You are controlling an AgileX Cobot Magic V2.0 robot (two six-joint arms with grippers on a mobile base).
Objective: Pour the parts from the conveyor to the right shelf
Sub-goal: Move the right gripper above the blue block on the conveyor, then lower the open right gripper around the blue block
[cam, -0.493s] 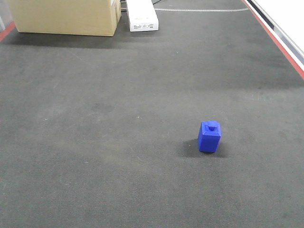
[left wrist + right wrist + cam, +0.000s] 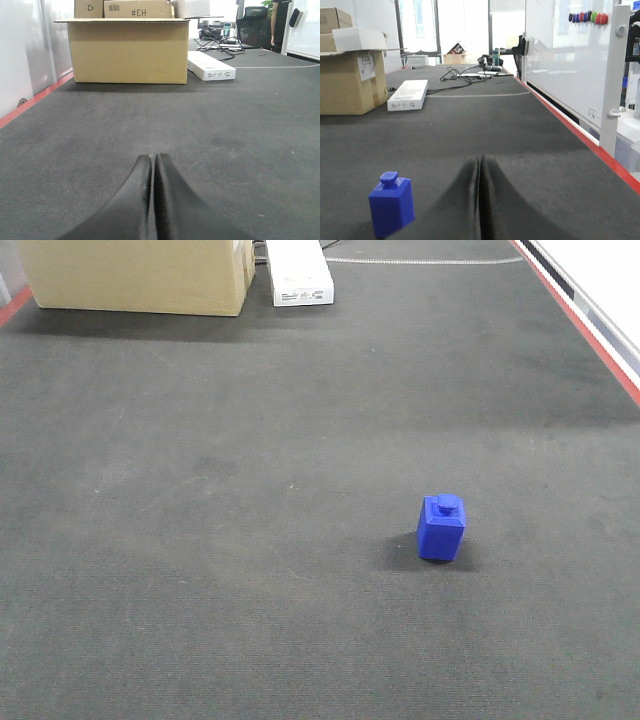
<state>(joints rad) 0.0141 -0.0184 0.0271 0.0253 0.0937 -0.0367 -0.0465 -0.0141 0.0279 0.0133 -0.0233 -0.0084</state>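
Note:
One part, a small bright-blue block (image 2: 441, 528) with a square knob on top, stands upright on the dark-grey conveyor belt (image 2: 250, 590), right of centre in the front view. In the right wrist view the same block (image 2: 391, 204) sits low at the left, beside and apart from my right gripper (image 2: 480, 159), which is shut with nothing in it. My left gripper (image 2: 152, 157) is shut too, over bare belt (image 2: 240, 150), holding nothing. Neither gripper shows in the front view. The right shelf is out of view.
A large cardboard box (image 2: 135, 275) and a flat white box (image 2: 298, 272) lie at the belt's far end. A red rail (image 2: 590, 335) runs along the right edge, with a white panel (image 2: 560, 55) beyond it. Cables and bottles (image 2: 487, 62) lie farther back.

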